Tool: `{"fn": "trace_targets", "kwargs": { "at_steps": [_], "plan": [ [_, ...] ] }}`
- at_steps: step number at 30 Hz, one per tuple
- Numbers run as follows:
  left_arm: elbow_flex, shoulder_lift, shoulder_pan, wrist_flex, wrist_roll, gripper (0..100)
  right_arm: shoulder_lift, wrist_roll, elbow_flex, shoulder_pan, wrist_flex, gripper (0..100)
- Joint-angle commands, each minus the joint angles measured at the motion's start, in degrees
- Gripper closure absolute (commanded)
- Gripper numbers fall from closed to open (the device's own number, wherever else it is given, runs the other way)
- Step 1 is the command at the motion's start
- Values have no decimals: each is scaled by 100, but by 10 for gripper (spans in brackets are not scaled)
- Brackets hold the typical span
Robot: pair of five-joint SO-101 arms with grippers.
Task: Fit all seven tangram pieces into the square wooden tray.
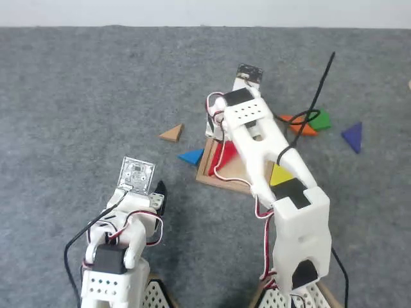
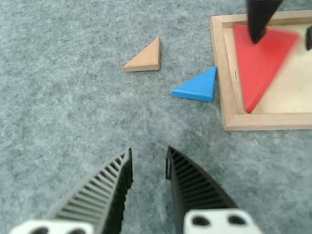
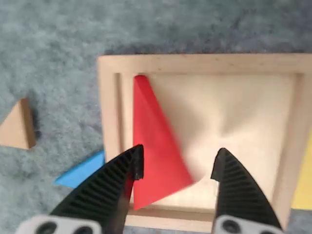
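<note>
Right pincer [image 3: 178, 163], fingers apart, hangs over the red triangle [image 3: 151, 126] lying against the tray [image 3: 108, 122] wall. Left pincer [image 2: 148, 157], narrowly apart, is above the grey desk [image 2: 58, 97].

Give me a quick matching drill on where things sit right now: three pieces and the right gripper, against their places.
Column 1
1. red triangle
2. blue triangle
3. tan triangle
4. right gripper

Column 2
A. on the carpet, well apart from the tray
B. open, over the tray
C. inside the tray, along a wall
D. on the carpet, right beside the tray's outer wall

Pairs: 1-C, 2-D, 3-A, 4-B
</note>
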Motion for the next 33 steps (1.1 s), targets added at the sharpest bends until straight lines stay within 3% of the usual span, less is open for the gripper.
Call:
{"fn": "trace_targets", "kwargs": {
  "at_steps": [1,12,25,33],
  "plan": [
    [-66,-79,35,18,44,892,-57,-62,-229,198,259,812],
    [-66,-79,35,18,44,892,690,334,-273,84,-101,853],
    [-66,-79,35,18,44,892,708,484,-668,-708,-242,853],
    [-66,-79,35,18,44,892,-382,888,-1099,-400,945,852]
  ]
}}
